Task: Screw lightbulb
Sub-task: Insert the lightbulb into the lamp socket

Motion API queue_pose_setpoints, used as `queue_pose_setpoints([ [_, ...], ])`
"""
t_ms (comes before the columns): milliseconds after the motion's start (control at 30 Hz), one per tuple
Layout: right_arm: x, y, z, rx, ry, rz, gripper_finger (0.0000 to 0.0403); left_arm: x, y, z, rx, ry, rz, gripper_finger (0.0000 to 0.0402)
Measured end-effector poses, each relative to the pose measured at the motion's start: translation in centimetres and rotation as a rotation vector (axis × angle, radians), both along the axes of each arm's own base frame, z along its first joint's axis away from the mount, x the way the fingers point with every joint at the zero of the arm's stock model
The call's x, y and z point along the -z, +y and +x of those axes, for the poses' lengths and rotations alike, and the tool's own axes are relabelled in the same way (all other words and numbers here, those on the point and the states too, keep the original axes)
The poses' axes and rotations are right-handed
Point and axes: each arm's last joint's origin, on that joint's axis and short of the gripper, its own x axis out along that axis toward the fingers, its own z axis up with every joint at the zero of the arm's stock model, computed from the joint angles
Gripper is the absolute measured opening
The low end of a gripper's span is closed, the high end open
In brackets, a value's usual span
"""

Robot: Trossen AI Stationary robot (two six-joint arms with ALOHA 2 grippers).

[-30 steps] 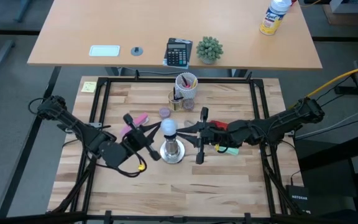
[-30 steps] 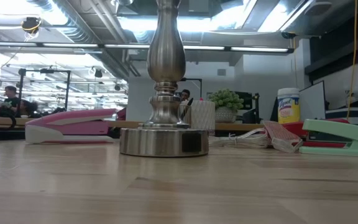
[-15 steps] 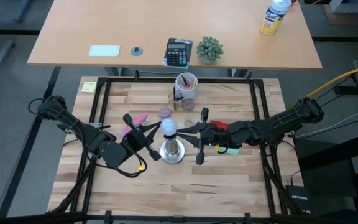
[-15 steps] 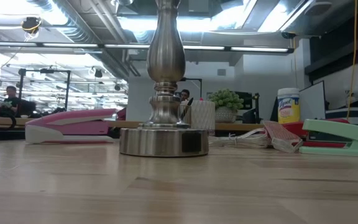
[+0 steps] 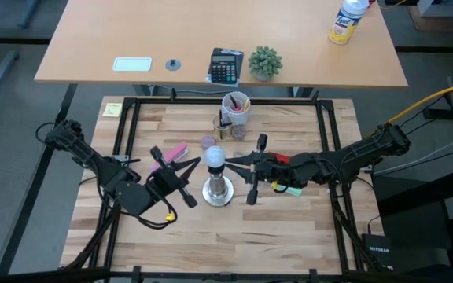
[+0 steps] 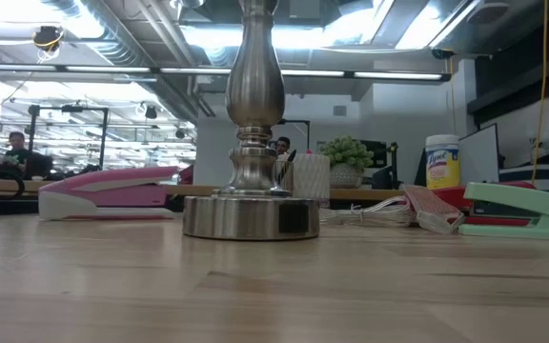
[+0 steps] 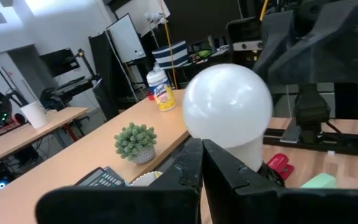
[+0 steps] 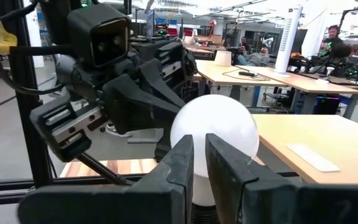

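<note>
Lightbulb [image 5: 213,159] is sitting on top of the metal stand [image 5: 218,190] at table centre, its neck over the socket. You are bringing the right gripper [image 5: 252,168] in from three o'clock, fingers nearly together with only a thin gap and nothing between them; the bulb looks just beyond the tips. The left gripper [image 5: 181,179] is waiting at nine o'clock with fingers pressed together, apparently clear of the bulb. To finish the screwing well, you are probably needing to part the right fingers, clasp the glass lightly, and turn about the stand's upright axis without tipping it.
</note>
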Motion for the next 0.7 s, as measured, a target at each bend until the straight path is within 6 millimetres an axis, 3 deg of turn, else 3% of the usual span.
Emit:
queue_pose_setpoints([
  [267,-1.2,-0.3,-0.7,0.023,-0.052,-0.028,0.0048,-0.1,-1.4,-1.0,0.055,-0.014,-0.016,0.0001],
  [433,-1.6,-0.8,-0.9,0.138,-0.065,-0.086,0.0048,0.0,-1.9,-1.0,0.175,-0.047,-0.084,0.0001],
  [700,-0.8,-2.8,0.4,0.185,-0.035,-0.071,0.0048,0.2,-1.0,0.2,0.242,-0.057,-0.133,0.0001],
])
